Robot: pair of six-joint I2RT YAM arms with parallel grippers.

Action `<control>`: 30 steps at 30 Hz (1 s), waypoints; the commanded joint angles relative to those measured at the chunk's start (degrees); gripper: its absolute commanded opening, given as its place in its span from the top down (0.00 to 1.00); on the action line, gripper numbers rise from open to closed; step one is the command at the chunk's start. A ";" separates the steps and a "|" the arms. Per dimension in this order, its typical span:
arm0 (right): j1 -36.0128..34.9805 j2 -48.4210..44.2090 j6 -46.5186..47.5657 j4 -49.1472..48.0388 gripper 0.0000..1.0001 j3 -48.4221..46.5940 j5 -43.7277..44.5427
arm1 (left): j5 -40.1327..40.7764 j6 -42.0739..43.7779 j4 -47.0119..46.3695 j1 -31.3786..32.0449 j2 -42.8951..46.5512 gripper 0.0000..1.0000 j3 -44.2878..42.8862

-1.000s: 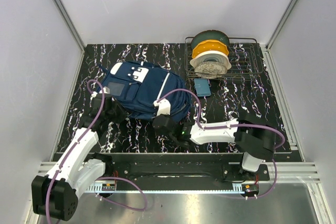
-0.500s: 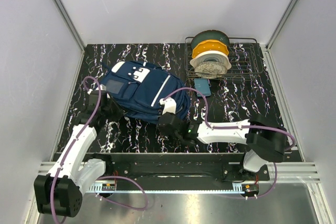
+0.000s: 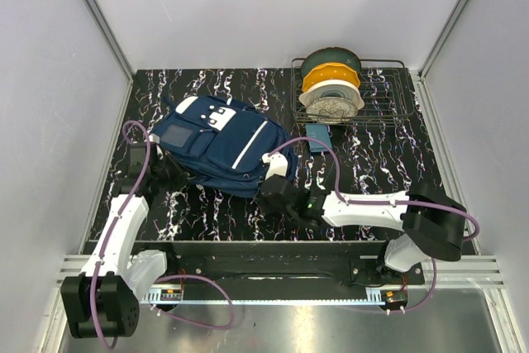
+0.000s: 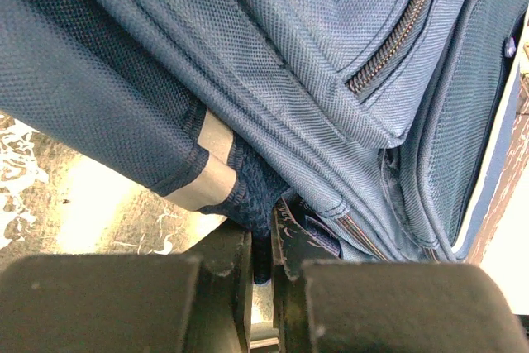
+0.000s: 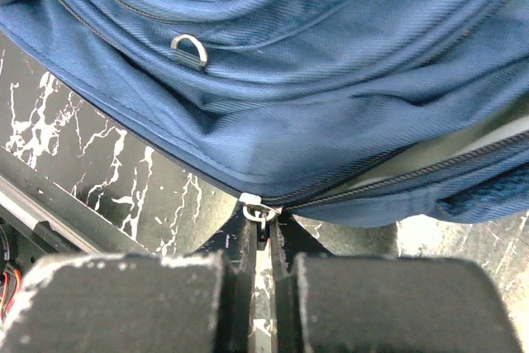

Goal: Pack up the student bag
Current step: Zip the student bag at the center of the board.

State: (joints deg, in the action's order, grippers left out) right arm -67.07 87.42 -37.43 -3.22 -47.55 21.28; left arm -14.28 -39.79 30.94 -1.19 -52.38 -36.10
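Observation:
The navy student bag (image 3: 221,142) lies flat on the dark marbled table, white patch toward the back left. My left gripper (image 3: 163,173) is at its near-left edge, shut on a fold of dark navy bag fabric (image 4: 258,204) beside a silver trim strip. My right gripper (image 3: 275,190) is at the bag's near-right edge, shut on the metal zipper pull (image 5: 261,214). The zipper (image 5: 397,173) is parted to the right of the slider, showing a pale gap.
A wire rack (image 3: 388,109) at the back right holds green, yellow and white plates and bowls. A small blue-grey flat object (image 3: 319,137) lies in front of the rack, just right of the bag. White walls surround the table.
My right gripper has moved right along the bag's near edge with the zipper pull. The bag has shifted and turned slightly. My left arm has drawn back to the left, still holding fabric.

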 commanded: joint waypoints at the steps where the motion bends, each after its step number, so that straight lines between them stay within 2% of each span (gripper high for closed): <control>1: 2.03 -4.45 -0.36 2.61 1.00 1.49 2.19 | 3.04 3.84 -5.27 -3.64 -0.18 1.00 -4.33; 10: 3.87 -4.71 1.30 2.78 1.00 2.02 0.35 | 0.05 6.74 -5.54 -7.24 -2.81 1.00 -5.47; 18: 4.05 -3.92 3.07 0.94 1.00 1.41 -2.99 | -7.68 8.06 -8.43 -8.92 -5.45 1.00 -5.13; 19: 4.14 -3.92 2.98 0.76 1.00 1.41 -3.52 | -8.39 8.06 -8.61 -8.92 -4.93 0.98 -4.86; 21: 4.14 -3.92 2.36 -0.20 1.00 1.67 -3.87 | -9.97 7.89 -8.79 -8.92 -3.70 0.78 -4.51; 22: 4.05 -3.75 1.93 -0.55 1.00 1.67 -4.14 | -10.32 7.71 -8.79 -8.92 -1.95 0.59 -3.73; 24: 4.05 -2.96 0.87 -1.69 1.00 1.67 -4.92 | -10.07 7.36 -8.44 -8.92 0.16 0.40 -2.41; 26: 4.05 -1.73 -0.18 -2.14 1.00 1.32 -5.45 | -9.88 6.40 -7.56 -8.92 2.89 0.29 -0.47; 30: 4.14 0.82 -2.73 -2.49 1.00 0.62 -6.51 | -10.15 4.20 -6.51 -8.92 7.80 0.16 2.96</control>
State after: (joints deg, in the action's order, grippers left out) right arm -63.46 86.35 -37.58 -3.36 -45.93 15.22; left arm -24.21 -33.69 28.53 -9.69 -48.95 -35.35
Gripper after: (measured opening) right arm 0.033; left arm 0.798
